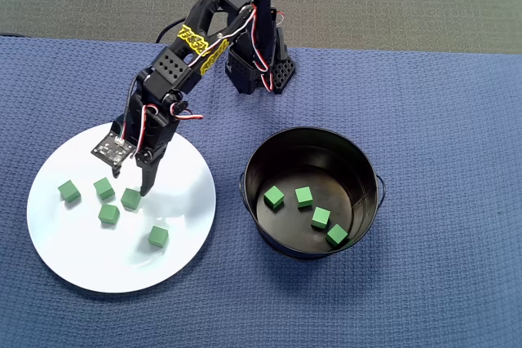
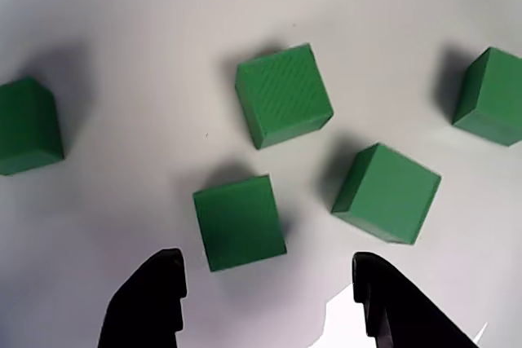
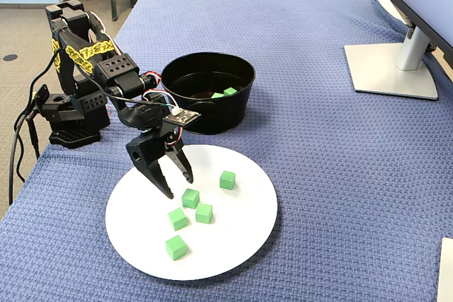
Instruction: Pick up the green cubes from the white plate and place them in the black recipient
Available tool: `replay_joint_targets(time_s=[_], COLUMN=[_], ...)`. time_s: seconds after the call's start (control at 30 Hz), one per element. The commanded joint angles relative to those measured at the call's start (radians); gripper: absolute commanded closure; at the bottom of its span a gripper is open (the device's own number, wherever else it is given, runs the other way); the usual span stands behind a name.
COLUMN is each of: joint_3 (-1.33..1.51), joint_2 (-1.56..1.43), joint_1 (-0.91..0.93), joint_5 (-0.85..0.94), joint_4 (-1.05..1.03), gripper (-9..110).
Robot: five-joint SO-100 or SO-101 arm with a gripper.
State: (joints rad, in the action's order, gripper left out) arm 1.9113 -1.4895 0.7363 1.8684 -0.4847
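Several green cubes lie on the white plate, left in the overhead view. My gripper hangs open just above them, both fingertips just short of the cube nearest the plate's middle. In the wrist view the gripper is open and empty, and that cube lies just ahead of the gap between the black fingers; other cubes lie beyond on the plate. The black pot stands to the right and holds several green cubes. The fixed view shows the gripper over the plate.
The arm's base stands at the far edge of the blue cloth. A monitor stand sits at the right in the fixed view. The pot is close behind the plate.
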Motion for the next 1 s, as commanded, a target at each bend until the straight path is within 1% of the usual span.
replay_joint_targets(time_s=[0.0, 0.13, 0.97], joint_3=[-0.084, -0.061, -0.052], joint_2=[-0.005, -0.008, 0.046], joint_1=[-0.018, -0.021, -0.049], joint_5=[0.032, 0.04, 0.025], joint_4=[0.0, 0.025, 0.074], gripper=[83, 81, 84])
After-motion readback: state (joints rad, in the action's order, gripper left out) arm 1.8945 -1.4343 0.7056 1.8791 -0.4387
